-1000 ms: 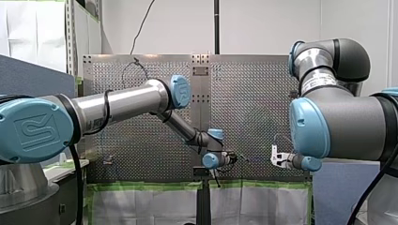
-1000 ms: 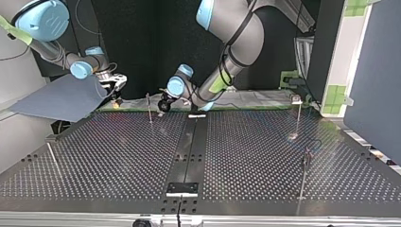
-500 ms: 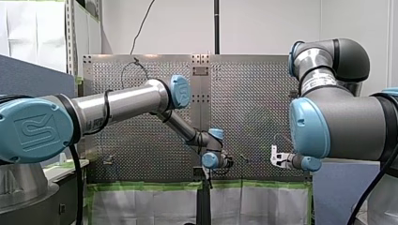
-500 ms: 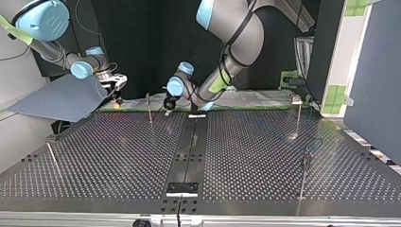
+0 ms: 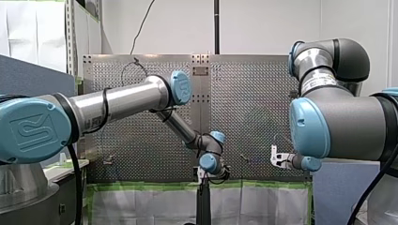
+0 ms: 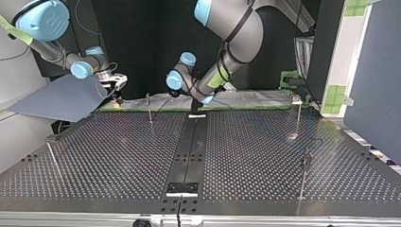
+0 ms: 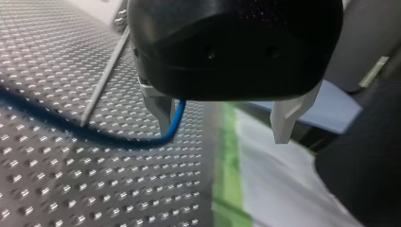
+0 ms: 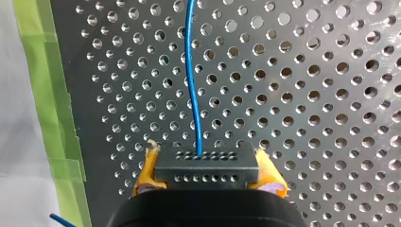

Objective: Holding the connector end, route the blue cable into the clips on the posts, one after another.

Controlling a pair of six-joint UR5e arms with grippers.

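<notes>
Across the perforated bench (image 6: 118, 156) both arms are in play: my left arm (image 6: 236, 28) reaches down at the middle of the far edge, and my right arm (image 6: 82, 70) hangs at the top view's left. Right end effector (image 8: 208, 163): yellow pads pressed onto a dark grey connector (image 8: 207, 175) with rows of small holes, a firm pinch! Left end effector (image 7: 222, 135): black, with metal fingers (image 7: 163, 111) spread wide, clamping nothing. Blue cable (image 8: 191, 94), thin and glossy, leaves the connector's middle and runs ahead over the holes. In the left wrist view it passes just beside one finger and curves low over the bench, near a slim metal post (image 7: 106, 75).
</notes>
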